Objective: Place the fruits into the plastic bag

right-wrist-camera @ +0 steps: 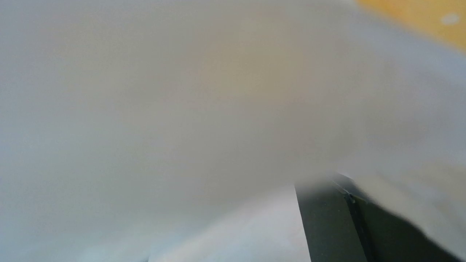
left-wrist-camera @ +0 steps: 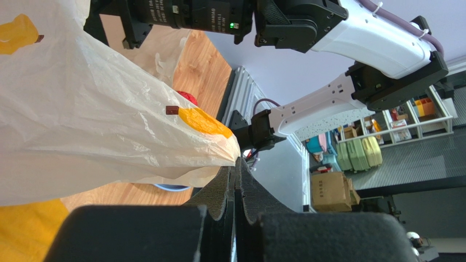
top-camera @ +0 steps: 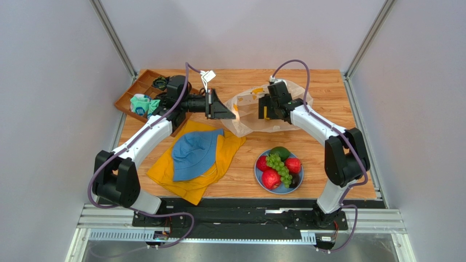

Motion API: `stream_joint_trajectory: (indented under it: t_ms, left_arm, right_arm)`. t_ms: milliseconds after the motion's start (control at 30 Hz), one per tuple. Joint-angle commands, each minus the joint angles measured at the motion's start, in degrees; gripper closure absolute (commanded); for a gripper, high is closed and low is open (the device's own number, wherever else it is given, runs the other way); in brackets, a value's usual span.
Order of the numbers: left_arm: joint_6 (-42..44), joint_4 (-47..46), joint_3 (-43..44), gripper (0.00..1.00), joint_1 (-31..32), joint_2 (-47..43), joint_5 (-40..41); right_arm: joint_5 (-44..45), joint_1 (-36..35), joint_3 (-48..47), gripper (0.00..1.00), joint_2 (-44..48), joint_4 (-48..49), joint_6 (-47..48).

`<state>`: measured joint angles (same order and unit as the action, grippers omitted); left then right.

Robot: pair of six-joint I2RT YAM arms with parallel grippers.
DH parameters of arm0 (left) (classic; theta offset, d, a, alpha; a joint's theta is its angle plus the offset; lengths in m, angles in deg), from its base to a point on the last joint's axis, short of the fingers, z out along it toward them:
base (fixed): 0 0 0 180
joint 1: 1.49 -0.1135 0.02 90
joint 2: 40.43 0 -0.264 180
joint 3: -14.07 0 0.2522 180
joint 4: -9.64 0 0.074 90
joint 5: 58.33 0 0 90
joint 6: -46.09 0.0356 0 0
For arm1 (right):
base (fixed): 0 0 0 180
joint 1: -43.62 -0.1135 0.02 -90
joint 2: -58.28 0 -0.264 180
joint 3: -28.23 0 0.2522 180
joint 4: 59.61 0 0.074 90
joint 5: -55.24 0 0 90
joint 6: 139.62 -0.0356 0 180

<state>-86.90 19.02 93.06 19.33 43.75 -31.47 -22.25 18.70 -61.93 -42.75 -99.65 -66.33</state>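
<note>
1. My left tool is clamped on a thin edge of the plastic bag. The left wrist view shows both pads pressed together with the film pinched at the tips.
2. My right tool is down at the bag mouth with its tips buried in plastic, and it is open, not gripping.
3. The right wrist view is a blurred wash of bag. Only one dark finger is cut in at the bottom right.
4. There is a yellow patch by the right tool in the top view, and I can't tell what it is.
5. The fruits sit on the blue plate, out of the bag: a green oval fruit, a grape bunch, three red fruits, and a dark plum-like fruit partly hidden by the grapes.
6. The bag sits mid-bench toward the far side, lifted at its left edge. Its far side is hidden behind the right tool.
7. The plate is near the near edge of the bench, with bare wood showing between plate and bag and to the right of both.
8. On the left, a blue hat lies on a yellow cloth, just beside the bag. A brown tray sits at the far-left corner, partly covered by my left arm.
</note>
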Motion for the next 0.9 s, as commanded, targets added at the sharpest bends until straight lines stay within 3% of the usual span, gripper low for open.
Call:
stream_joint_trajectory:
  t_ms: [0, 567, 700, 867]
  left_arm:
    - [2.11, 0.34, 0.42, 1.0, -0.25, -0.25, 0.2]
    - [5.01, 4.12, 1.48, 1.0, -0.34, -0.16, 1.96]
    - [5.54, 5.51, 1.74, 1.0, -0.43, -0.16, 1.96]
    - [6.33, 6.58, 2.0, 1.0, -0.52, -0.33, 2.22]
  right_arm:
    - [-10.13, -0.21, 3.61, 0.15, 8.29, 7.55, 2.65]
    - [-29.38, -8.21, 13.99, 0.16, 31.06, 8.88, 6.43]
    - [-28.87, -8.21, 14.61, 0.16, 35.99, 5.03, 6.43]
    - [-21.84, -8.21, 13.21, 0.18, 38.63, -5.16, 6.25]
